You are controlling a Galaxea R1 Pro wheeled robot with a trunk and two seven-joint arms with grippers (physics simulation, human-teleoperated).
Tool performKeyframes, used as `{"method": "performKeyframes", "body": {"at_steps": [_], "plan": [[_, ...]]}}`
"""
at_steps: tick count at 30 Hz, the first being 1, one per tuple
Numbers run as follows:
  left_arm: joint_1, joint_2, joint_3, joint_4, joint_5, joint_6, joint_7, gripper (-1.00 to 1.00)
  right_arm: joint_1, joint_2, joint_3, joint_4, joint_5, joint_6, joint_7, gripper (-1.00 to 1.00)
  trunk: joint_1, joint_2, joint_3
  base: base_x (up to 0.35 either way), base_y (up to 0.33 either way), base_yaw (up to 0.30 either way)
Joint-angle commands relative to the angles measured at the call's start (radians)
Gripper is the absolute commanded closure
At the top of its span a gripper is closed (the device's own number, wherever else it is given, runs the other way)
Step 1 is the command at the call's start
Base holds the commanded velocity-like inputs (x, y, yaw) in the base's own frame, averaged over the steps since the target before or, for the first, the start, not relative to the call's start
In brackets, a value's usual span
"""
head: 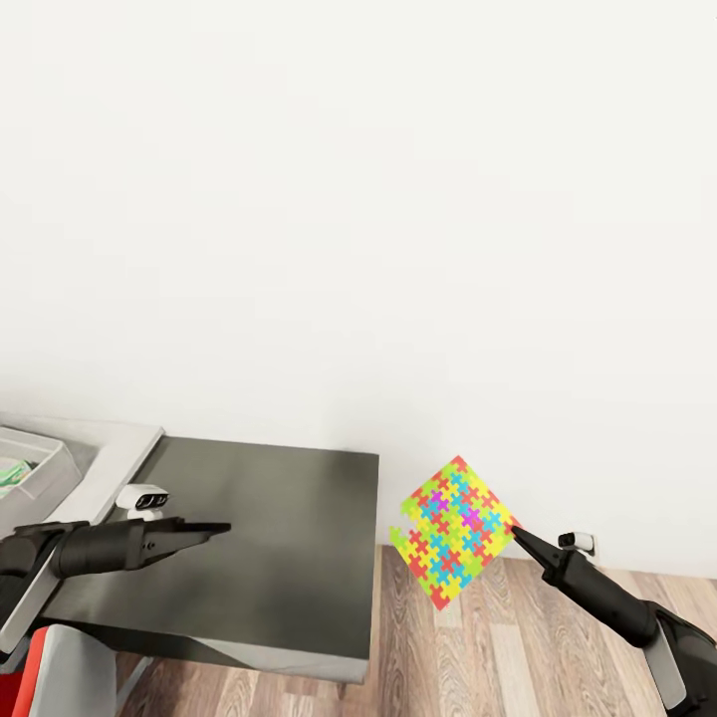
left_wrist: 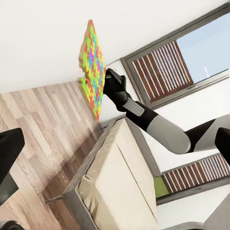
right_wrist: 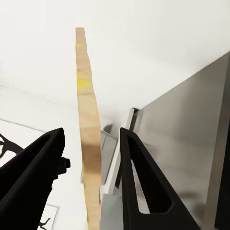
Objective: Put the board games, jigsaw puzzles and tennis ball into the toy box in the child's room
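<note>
Midway: my right claw pinched one jigsaw puzzle aloft, off the counter; left claw wide open, empty; toy box awaited it.

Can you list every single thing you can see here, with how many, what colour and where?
Jigsaw puzzle: one, yellow, pink, blue, green and red, held in the air above the floor, right of the cabinet.
Toy box: one, light grey, on the table at far left.
Table: one, pale grey, by the wall.
Cabinet: one, dark grey top, joined to the table.
Bed: one, beige mattress, grey-brown frame.
Floor: brown wood planks.
Left claw: black, over the cabinet.
Right claw: black, pinching the puzzle's edge.
</note>
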Motion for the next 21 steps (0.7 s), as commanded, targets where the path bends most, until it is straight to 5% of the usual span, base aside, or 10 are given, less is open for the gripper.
{"method": "performKeyframes", "body": {"at_steps": [1,21], "plan": [[-0.001,0.0,0.0,-0.001,0.0,0.011,-0.003,-1.0,-0.001,0.0,-0.001,0.0,-0.001,0.01,0.002,1.0,0.001,-0.002,0.0,0.0,0.0,0.0],[0.001,-0.001,-0.001,-0.005,-0.001,0.015,-0.003,-1.0,0.006,0.0,-0.016,-0.002,-0.002,0.011,0.011,1.0,0.001,-0.002,0.033,0.0,0.0,0.0]]}}
